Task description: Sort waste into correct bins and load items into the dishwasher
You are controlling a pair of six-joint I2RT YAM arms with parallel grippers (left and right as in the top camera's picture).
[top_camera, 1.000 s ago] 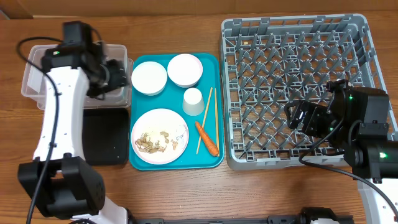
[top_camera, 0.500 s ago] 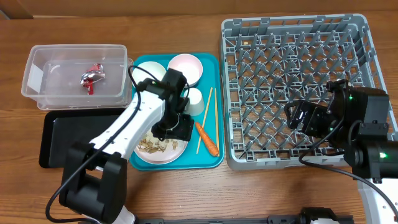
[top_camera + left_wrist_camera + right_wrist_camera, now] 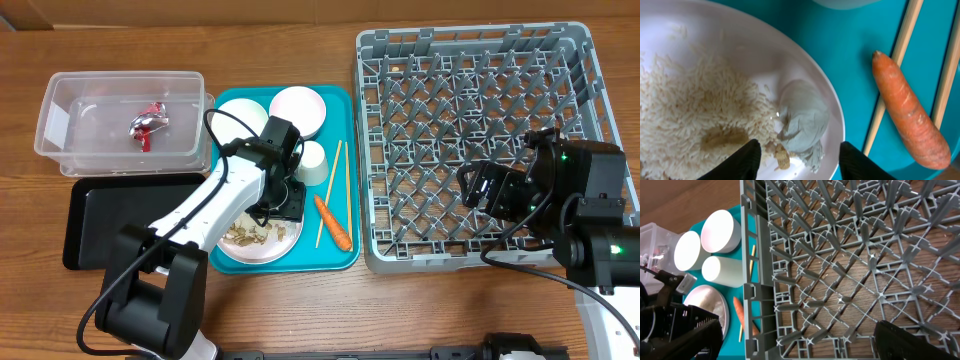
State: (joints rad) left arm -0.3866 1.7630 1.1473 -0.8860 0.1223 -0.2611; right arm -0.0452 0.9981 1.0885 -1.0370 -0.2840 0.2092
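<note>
My left gripper (image 3: 284,206) (image 3: 799,161) is open low over the white plate (image 3: 226,250) (image 3: 740,45). Its jaws straddle the small crumpled tissue (image 3: 802,119), which lies among rice crumbs (image 3: 690,100) and a bit of peanut shell (image 3: 782,157). The orange carrot (image 3: 333,222) (image 3: 910,117) and two chopsticks (image 3: 338,185) (image 3: 894,65) lie right of the plate. The red-and-silver wrapper (image 3: 148,125) lies in the clear tub (image 3: 60,120). The black tray (image 3: 100,225) is below it. My right gripper (image 3: 480,186) (image 3: 800,345) is open and empty over the grey dish rack (image 3: 365,150) (image 3: 805,255).
The teal tray (image 3: 340,262) holds two white bowls (image 3: 298,110) (image 3: 236,118), a white cup (image 3: 314,160), the plate, carrot and chopsticks. My left arm crosses the tray's left side. The rack's raised rim stands right next to the teal tray.
My left arm swung from over the clear tub down to the plate, leaving the wrapper in the tub. It has since settled slightly lower over the tissue. The right arm has not moved.
</note>
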